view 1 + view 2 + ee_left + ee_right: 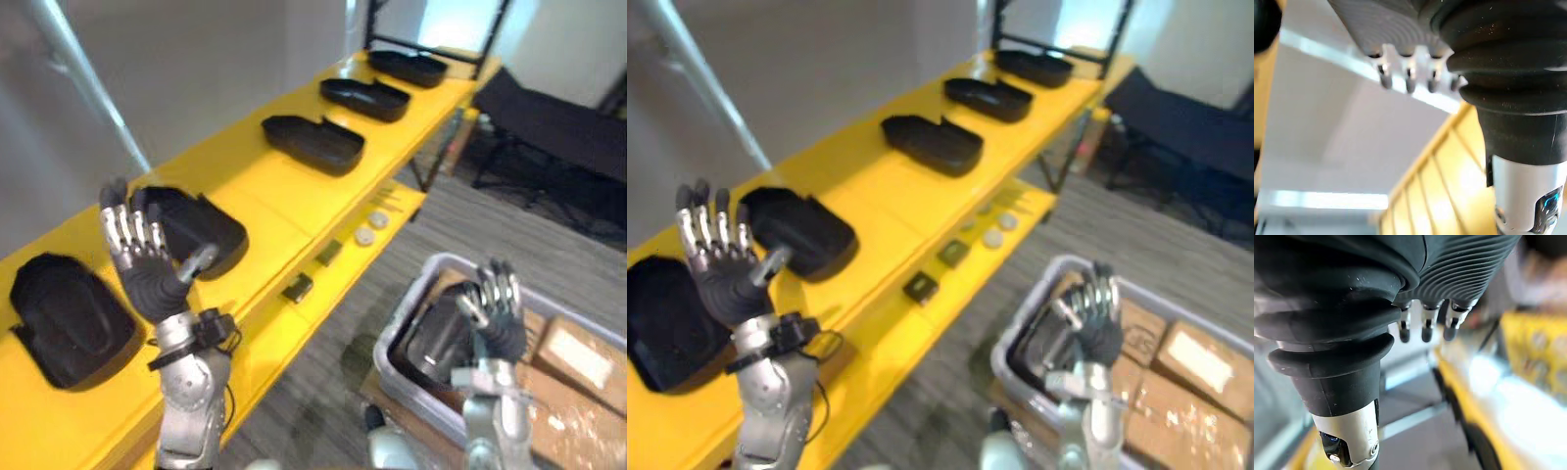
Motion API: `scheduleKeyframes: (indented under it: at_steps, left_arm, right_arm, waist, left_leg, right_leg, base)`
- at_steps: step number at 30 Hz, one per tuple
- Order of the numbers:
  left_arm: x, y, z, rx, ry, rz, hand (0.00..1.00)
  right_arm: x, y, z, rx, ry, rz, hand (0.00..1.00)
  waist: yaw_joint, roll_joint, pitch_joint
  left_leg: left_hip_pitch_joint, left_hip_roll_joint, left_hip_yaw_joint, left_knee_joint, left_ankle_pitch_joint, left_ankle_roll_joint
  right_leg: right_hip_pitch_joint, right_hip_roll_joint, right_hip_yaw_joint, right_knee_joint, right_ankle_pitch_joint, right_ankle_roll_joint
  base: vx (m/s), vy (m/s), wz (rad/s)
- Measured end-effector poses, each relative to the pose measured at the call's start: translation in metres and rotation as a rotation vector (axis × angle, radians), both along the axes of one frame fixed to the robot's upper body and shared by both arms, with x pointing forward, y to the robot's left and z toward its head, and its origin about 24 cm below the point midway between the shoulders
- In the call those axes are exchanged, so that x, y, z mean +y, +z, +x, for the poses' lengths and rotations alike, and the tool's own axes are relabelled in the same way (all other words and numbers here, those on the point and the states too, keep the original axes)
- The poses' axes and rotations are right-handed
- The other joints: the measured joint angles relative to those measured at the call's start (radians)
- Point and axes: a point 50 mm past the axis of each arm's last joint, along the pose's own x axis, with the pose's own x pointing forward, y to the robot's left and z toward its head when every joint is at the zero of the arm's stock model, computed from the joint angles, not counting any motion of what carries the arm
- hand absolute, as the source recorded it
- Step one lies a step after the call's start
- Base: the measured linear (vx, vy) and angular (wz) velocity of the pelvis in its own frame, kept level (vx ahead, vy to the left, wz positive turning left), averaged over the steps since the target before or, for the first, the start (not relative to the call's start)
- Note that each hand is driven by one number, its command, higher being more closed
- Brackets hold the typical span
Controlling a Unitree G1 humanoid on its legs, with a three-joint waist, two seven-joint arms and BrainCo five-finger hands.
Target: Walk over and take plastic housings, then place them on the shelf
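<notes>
Fingers of left hand (147, 269) and right hand (500, 331) open, empty; housings (312, 144) lie beyond them.

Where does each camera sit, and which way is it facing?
Left eye view: head, looking down on yellow shelf, plastic housings, grey bin; left robot hand and right robot hand raised, open.
Right eye view: same scene, slightly offset.
Left wrist view: along its robot hand's cover and fingers toward wall, shelf.
Right wrist view: along its robot hand's cover, fingers; shelf beyond.
</notes>
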Motion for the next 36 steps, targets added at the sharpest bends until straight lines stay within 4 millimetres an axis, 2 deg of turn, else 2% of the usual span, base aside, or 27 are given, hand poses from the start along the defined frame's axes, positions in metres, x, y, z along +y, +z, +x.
scheduleKeyframes:
  at_steps: [1,2,5,6,7,8,9,10,11,12,13,14,15,16,18,20,21,22,25,27,29,31,32,34,35,36]
  left_arm:
    - [-0.004,0.001,0.003,0.005,-0.012,-0.005,0.00]
    - [-0.007,-0.001,0.007,0.017,-0.023,-0.004,0.00]
    - [-0.009,-0.010,0.013,0.064,-0.032,0.001,0.00]
    - [-0.009,-0.015,0.014,0.085,-0.038,0.006,0.00]
    - [-0.007,-0.019,0.014,0.106,-0.034,0.014,0.00]
    - [-0.005,-0.022,0.015,0.119,-0.031,0.020,0.00]
    - [-0.003,-0.030,0.018,0.157,-0.020,0.019,0.00]
    - [-0.004,-0.035,0.020,0.183,-0.033,0.040,0.00]
    - [-0.003,-0.037,0.021,0.190,-0.034,0.048,0.00]
    - [-0.001,-0.039,0.023,0.198,-0.034,0.060,0.00]
    - [-0.001,-0.041,0.023,0.209,-0.039,0.065,0.00]
    - [0.000,-0.043,0.022,0.215,-0.039,0.066,0.00]
    - [0.001,-0.043,0.023,0.221,-0.035,0.070,0.00]
    - [0.001,-0.044,0.023,0.224,-0.034,0.060,0.00]
    - [0.002,-0.047,0.021,0.241,-0.034,0.060,0.00]
    - [0.006,-0.056,0.017,0.280,-0.045,0.008,0.00]
    - [0.005,-0.059,0.018,0.304,-0.055,-0.013,0.00]
    - [0.005,-0.062,0.018,0.318,-0.061,-0.026,0.00]
    - [0.005,-0.087,0.016,0.461,-0.080,-0.065,0.00]
    - [0.000,-0.105,0.008,0.561,-0.112,-0.061,0.00]
    - [-0.008,-0.123,0.003,0.655,-0.167,-0.042,0.00]
    - [-0.010,-0.156,-0.003,0.834,-0.166,0.028,0.00]
    - [-0.009,-0.165,-0.005,0.886,-0.163,0.044,0.00]
    - [-0.006,-0.193,-0.013,1.053,-0.167,0.099,0.00]
    - [0.001,-0.216,-0.022,1.199,-0.171,0.162,0.00]
    - [0.005,-0.225,-0.027,1.256,-0.172,0.180,0.00]
  right_arm:
    - [0.004,-0.001,-0.002,0.001,0.025,0.005,0.00]
    - [0.006,0.002,-0.003,-0.018,0.035,-0.009,0.00]
    - [0.010,0.010,-0.001,-0.072,0.047,-0.046,0.00]
    - [0.013,0.012,0.001,-0.085,0.049,-0.061,0.00]
    - [0.016,0.015,0.005,-0.097,0.053,-0.056,0.00]
    - [0.017,0.015,0.007,-0.095,0.047,-0.053,0.00]
    - [0.019,0.015,0.012,-0.096,0.043,-0.057,0.00]
    - [0.019,0.012,0.020,-0.082,0.036,-0.075,0.00]
    - [0.018,0.011,0.024,-0.079,0.027,-0.076,0.00]
    - [0.020,0.008,0.028,-0.073,0.015,-0.063,0.00]
    - [0.019,-0.001,0.026,-0.031,0.004,-0.059,0.00]
    - [0.020,-0.007,0.025,-0.007,0.009,-0.060,0.00]
    - [0.022,-0.012,0.023,0.022,0.020,-0.061,0.00]
    - [0.022,-0.012,0.023,0.024,0.022,-0.061,0.00]
    - [0.024,-0.016,0.021,0.033,0.050,-0.065,0.00]
    - [0.022,-0.020,0.017,0.058,0.070,-0.065,0.00]
    - [0.017,-0.026,0.014,0.094,0.055,-0.069,0.00]
    - [0.015,-0.029,0.014,0.111,0.048,-0.072,0.00]
    - [0.007,-0.039,0.015,0.162,0.037,-0.080,0.00]
    - [0.003,-0.040,0.014,0.182,0.018,-0.082,0.00]
    - [-0.004,-0.043,0.014,0.199,-0.001,-0.080,0.00]
    - [-0.010,-0.049,0.017,0.231,-0.011,-0.093,0.00]
    - [-0.012,-0.051,0.018,0.240,-0.019,-0.093,0.00]
    - [-0.016,-0.057,0.017,0.272,-0.038,-0.096,0.00]
    - [-0.017,-0.062,0.019,0.298,-0.041,-0.097,0.00]
    - [-0.017,-0.064,0.020,0.306,-0.038,-0.095,0.00]
  waist:
    - [-0.018,-0.002,0.007]
    - [-0.021,-0.008,0.005]
    - [-0.018,-0.001,0.002]
    - [-0.011,-0.003,-0.001]
    - [-0.006,-0.016,-0.008]
    - [-0.008,-0.026,-0.011]
    - [-0.001,-0.008,-0.015]
    - [0.008,0.001,-0.021]
    - [0.027,0.028,-0.032]
    - [0.008,0.019,-0.029]
    - [0.008,0.007,-0.032]
    - [0.010,-0.004,-0.040]
    - [0.016,-0.009,-0.046]
    - [0.020,-0.001,-0.047]
    - [0.020,0.007,-0.052]
    - [0.017,0.000,-0.046]
    - [0.010,-0.007,-0.042]
    - [0.011,-0.007,-0.041]
    - [0.013,0.010,-0.017]
    - [0.012,0.011,-0.015]
    - [0.013,0.008,-0.013]
    - [0.015,0.009,-0.012]
    - [0.014,0.009,-0.012]
    - [0.015,0.009,-0.010]
    - [0.017,0.009,-0.010]
    - [0.019,0.009,-0.010]
  left_leg:
    - [0.003,0.007,0.050,-0.001,0.004,0.007]
    - [0.003,0.010,0.096,-0.002,0.010,0.014]
    - [-0.005,0.029,0.161,-0.017,0.035,0.015]
    - [-0.009,0.034,0.190,-0.036,0.055,0.009]
    - [-0.017,0.037,0.222,-0.037,0.066,-0.003]
    - [-0.027,0.027,0.224,-0.033,0.068,-0.005]
    - [-0.039,0.028,0.211,-0.064,0.079,0.003]
    - [-0.041,0.017,0.197,-0.121,0.104,0.004]
    - [-0.039,0.044,0.218,-0.150,0.127,-0.006]
    - [-0.035,0.050,0.250,-0.159,0.149,-0.017]
    - [-0.020,0.046,0.269,-0.158,0.156,-0.024]
    - [-0.019,0.046,0.280,-0.149,0.156,-0.025]
    - [-0.026,0.058,0.288,-0.148,0.164,-0.038]
    - [-0.024,0.068,0.301,-0.159,0.170,-0.051]
    - [-0.020,0.105,0.352,-0.183,0.196,-0.090]
    - [-0.021,0.159,0.389,-0.159,0.201,-0.097]
    - [-0.048,0.180,0.379,-0.113,0.199,-0.094]
    - [-0.063,0.184,0.372,-0.099,0.199,-0.093]
    - [-0.060,0.182,0.364,-0.104,0.203,-0.086]
    - [-0.060,0.167,0.361,-0.125,0.211,-0.068]
    - [-0.059,0.152,0.352,-0.142,0.213,-0.066]
    - [-0.060,0.128,0.324,-0.159,0.216,-0.065]
    - [-0.059,0.123,0.317,-0.165,0.216,-0.065]
    - [-0.058,0.103,0.290,-0.181,0.225,-0.065]
    - [-0.056,0.094,0.247,-0.180,0.225,-0.065]
    - [-0.053,0.092,0.243,-0.180,0.225,-0.065]
  right_leg:
    - [-0.012,-0.004,-0.082,0.023,-0.010,-0.046]
    - [-0.030,-0.018,-0.156,0.098,-0.064,-0.062]
    - [-0.033,-0.068,-0.270,0.248,-0.188,-0.093]
    - [-0.031,-0.105,-0.325,0.322,-0.236,-0.101]
    - [-0.033,-0.136,-0.380,0.341,-0.248,-0.090]
    - [-0.043,-0.126,-0.407,0.325,-0.228,-0.063]
    - [-0.056,-0.096,-0.421,0.276,-0.183,-0.072]
    - [-0.050,-0.042,-0.384,0.150,-0.105,-0.033]
    - [-0.048,-0.029,-0.372,0.121,-0.109,-0.048]
    - [-0.053,-0.076,-0.409,0.263,-0.236,-0.130]
    - [-0.025,-0.145,-0.443,0.339,-0.285,-0.115]
    - [-0.004,-0.171,-0.453,0.326,-0.289,-0.084]
    - [0.013,-0.149,-0.467,0.271,-0.282,-0.043]
    - [0.019,-0.132,-0.475,0.240,-0.272,-0.030]
    - [0.025,-0.068,-0.476,0.144,-0.239,-0.029]
    - [0.081,0.004,-0.483,-0.004,-0.182,-0.053]
    - [0.082,0.019,-0.491,-0.039,-0.164,-0.063]
    - [0.078,0.023,-0.489,-0.047,-0.156,-0.066]
    - [0.082,0.033,-0.478,-0.097,-0.149,-0.067]
    - [0.074,0.026,-0.482,-0.102,-0.149,-0.067]
    - [0.067,0.019,-0.482,-0.102,-0.147,-0.068]
    - [0.058,0.003,-0.499,-0.103,-0.144,-0.073]
    - [0.058,-0.004,-0.510,-0.103,-0.141,-0.075]
    - [0.059,-0.021,-0.518,-0.106,-0.120,-0.065]
    - [0.076,-0.023,-0.515,-0.139,-0.100,-0.059]
    - [0.083,-0.023,-0.512,-0.153,-0.093,-0.057]
  base:
    - [-0.32,0.075,-1.24]
    - [-0.30,0.065,-1.17]
    - [-0.14,0.011,-0.78]
    - [-0.03,-0.064,-0.77]
    - [-0.02,-0.087,-0.82]
    - [-0.05,-0.116,-0.98]
    - [-0.14,-0.093,-1.20]
    - [-0.17,-0.056,-1.42]
    - [-0.12,-0.126,-1.19]
    - [-0.03,-0.138,-0.82]
    - [0.01,-0.226,-0.56]
    - [-0.01,-0.235,-0.59]
    - [-0.04,-0.243,-0.52]
    - [-0.06,-0.238,-0.66]
    - [-0.07,-0.184,-0.76]
    - [-0.14,-0.200,-0.65]
    - [-0.18,-0.173,-0.27]
    - [-0.17,-0.086,-0.12]
    - [-0.15,-0.006,-0.19]
    - [-0.07,0.029,-0.10]
    - [-0.05,0.040,-0.08]
    - [-0.03,0.076,-0.14]
    - [0.00,0.109,-0.01]
    - [0.02,0.114,0.03]
    - [0.04,0.098,-0.08]
    - [0.07,0.115,-0.16]
